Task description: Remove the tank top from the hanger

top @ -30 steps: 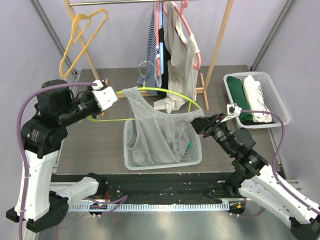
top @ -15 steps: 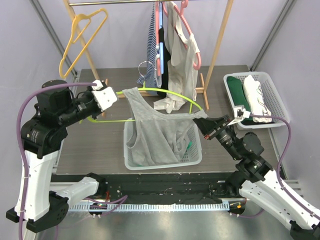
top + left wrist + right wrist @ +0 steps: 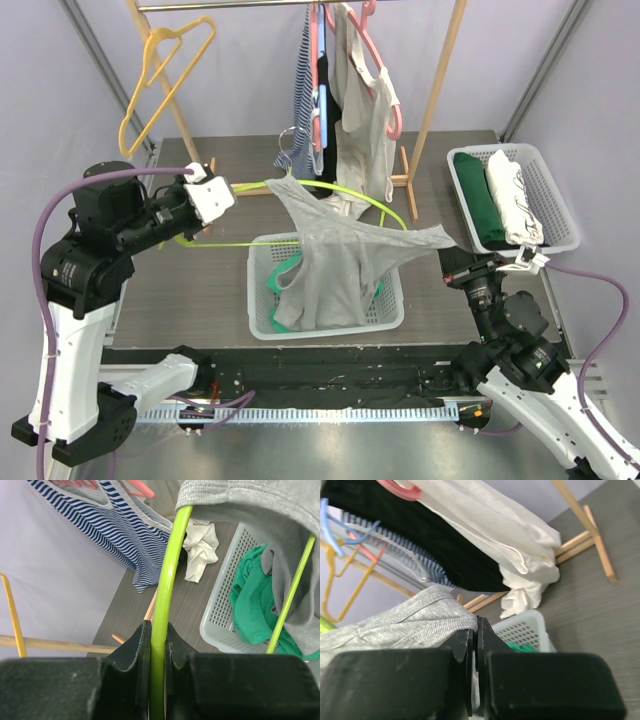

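The tank top (image 3: 345,250), grey, hangs stretched in the air above the near white basket (image 3: 262,322), strung between the two arms. It is not yet off. Nearest to us, the right gripper (image 3: 447,252) has its jaws pressed together on one edge of the cloth and holds it out to the right; the right wrist view shows the grey fabric (image 3: 410,625) pinched right at the fingertips. Below the stretched cloth, the basket holds one green garment (image 3: 284,282).

A little farther, on the left, the left gripper (image 3: 156,650) pinches the rod of the green hanger (image 3: 170,570), and the tank top's other end is draped over that rod near its top. We judge the task about half done – the right side looks drawn clear of the hanger's arm, while the left strap has to slide off before the top can drop free.

Counting: one tank top in hand, one green hanger, two grippers, two baskets. The second basket (image 3: 455,170) sits farther right with one green and one white folded piece. Farthest back, the wooden rack (image 3: 432,110) carries one empty yellow hanger (image 3: 165,70) and a cluster of striped, black and pale garments – we cannot count their hangers surely.
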Controlling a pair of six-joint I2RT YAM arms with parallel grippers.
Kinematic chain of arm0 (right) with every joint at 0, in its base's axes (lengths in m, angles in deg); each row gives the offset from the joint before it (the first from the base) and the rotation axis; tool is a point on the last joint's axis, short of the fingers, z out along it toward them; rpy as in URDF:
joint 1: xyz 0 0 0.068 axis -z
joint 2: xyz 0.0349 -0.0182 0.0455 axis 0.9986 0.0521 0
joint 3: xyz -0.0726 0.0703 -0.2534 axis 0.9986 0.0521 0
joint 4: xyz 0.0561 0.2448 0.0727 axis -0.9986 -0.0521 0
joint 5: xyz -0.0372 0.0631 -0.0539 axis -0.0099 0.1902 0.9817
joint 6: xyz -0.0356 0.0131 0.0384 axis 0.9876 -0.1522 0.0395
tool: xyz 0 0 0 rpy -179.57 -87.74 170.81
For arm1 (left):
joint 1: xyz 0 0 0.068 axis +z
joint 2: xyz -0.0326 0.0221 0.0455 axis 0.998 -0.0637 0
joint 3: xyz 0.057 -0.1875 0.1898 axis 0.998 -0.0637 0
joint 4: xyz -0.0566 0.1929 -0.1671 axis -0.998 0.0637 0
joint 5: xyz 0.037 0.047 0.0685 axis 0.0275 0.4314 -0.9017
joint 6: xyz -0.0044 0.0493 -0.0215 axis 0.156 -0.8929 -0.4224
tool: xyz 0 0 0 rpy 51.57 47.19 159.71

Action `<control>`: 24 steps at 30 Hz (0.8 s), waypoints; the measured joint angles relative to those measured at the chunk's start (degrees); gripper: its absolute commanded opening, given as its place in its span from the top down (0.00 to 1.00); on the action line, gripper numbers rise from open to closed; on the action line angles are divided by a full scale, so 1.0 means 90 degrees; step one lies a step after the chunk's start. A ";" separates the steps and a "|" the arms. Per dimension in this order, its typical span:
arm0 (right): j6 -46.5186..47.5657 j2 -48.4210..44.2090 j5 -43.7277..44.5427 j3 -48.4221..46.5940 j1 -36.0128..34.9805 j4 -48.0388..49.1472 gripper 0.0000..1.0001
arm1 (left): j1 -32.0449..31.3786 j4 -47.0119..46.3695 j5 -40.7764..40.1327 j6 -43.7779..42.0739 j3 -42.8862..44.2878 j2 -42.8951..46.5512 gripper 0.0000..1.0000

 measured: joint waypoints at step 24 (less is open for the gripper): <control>0.1972 0.1311 -0.3803 -0.0539 -0.0046 0.0449 0.99 | 0.0002 -0.0148 -0.0211 -0.0333 0.0083 -0.0287 1.00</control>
